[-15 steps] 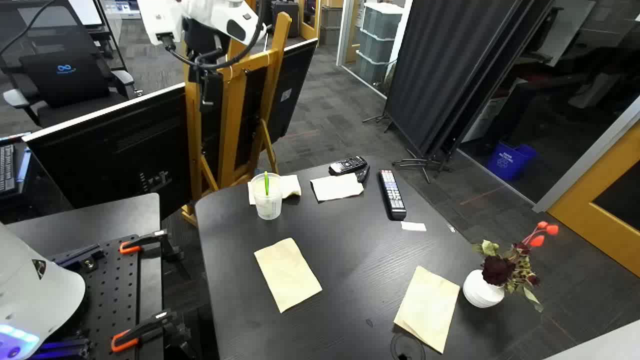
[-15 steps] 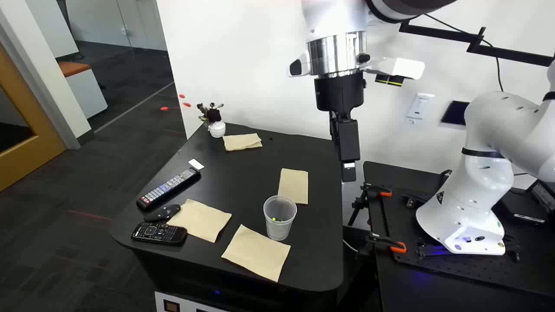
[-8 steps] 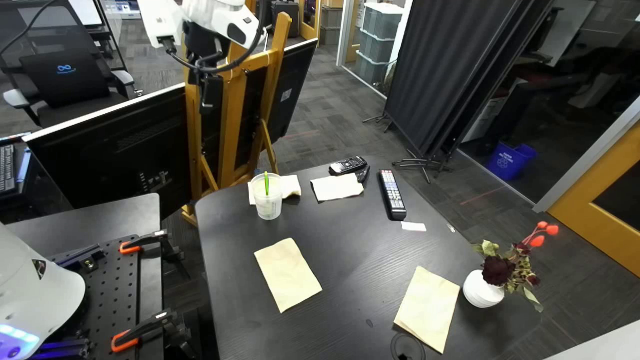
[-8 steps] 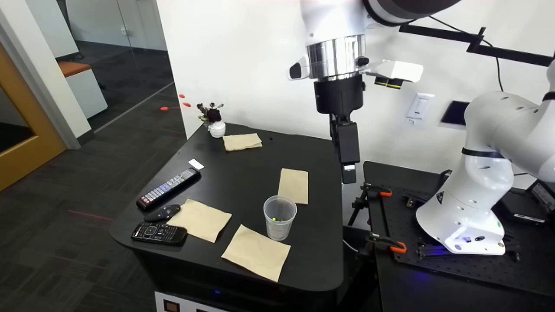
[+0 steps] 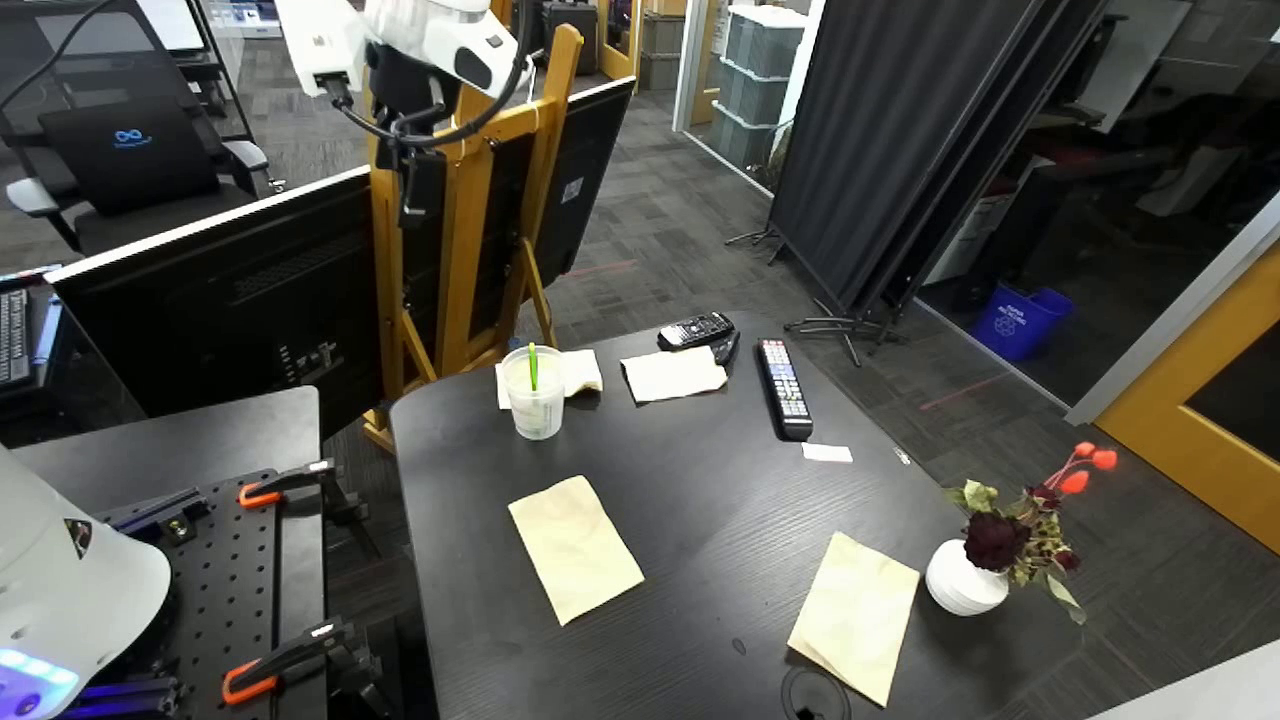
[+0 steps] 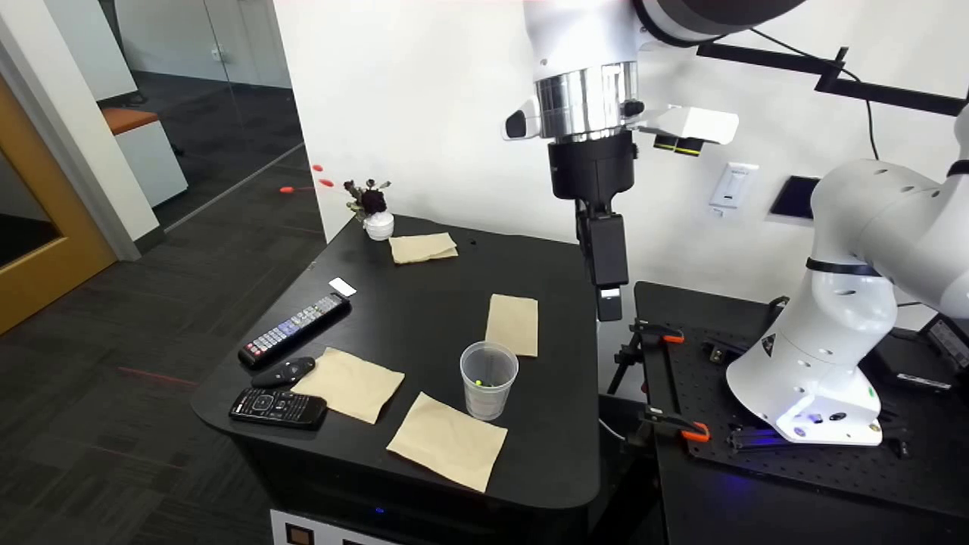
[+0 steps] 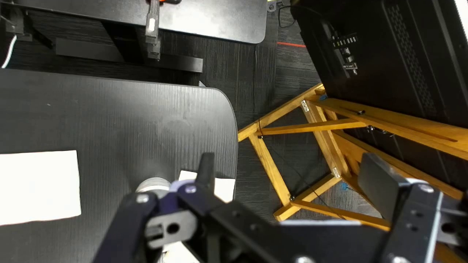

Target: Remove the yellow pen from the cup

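1. The gripper [image 7: 289, 170] points down, its two fingers [image 7: 207, 171] spread wide apart and held higher than the table [image 6: 556, 431].
2. The cup [image 6: 488, 382] stands upright on the table, lower than the fingers and well apart from them. In the wrist view it shows only in part, out past the picture-left finger, the gripper covering the rest.
3. The yellow pen [image 5: 534, 370] is inside the cup, lower than the fingers and apart from them, a thin yellow-green stick in an exterior view.
4. A tan paper sheet [image 6: 512, 324] lies on the table, lower than the fingers and picture-left of them in an exterior view.
5. The round white vase [image 6: 378, 225] sits farther from the fingers than the cup.
6. In the wrist view, a wooden easel [image 7: 326, 146] shows between the fingers.
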### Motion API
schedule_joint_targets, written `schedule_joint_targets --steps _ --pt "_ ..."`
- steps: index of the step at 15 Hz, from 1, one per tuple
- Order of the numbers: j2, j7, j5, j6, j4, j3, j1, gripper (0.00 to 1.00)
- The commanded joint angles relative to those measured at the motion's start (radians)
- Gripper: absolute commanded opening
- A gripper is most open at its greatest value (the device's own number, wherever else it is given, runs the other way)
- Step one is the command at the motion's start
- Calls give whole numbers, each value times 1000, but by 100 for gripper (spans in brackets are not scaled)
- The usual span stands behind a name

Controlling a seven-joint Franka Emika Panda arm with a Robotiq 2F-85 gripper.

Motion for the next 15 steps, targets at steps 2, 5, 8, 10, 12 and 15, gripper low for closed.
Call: schedule_joint_targets --steps 2,5,8,10,12,15 --pt "8 -135 -32 34 -7 -8 -22 100" --pt "15 -138 -32 28 -6 -10 -23 100" --pt "1 -3 3 -3 1 15 -16 100" --pt "1 -24 3 3 1 13 -17 100" --pt "1 -51 2 9 0 11 -21 100" --pt "1 -61 2 10 0 10 -23 100"
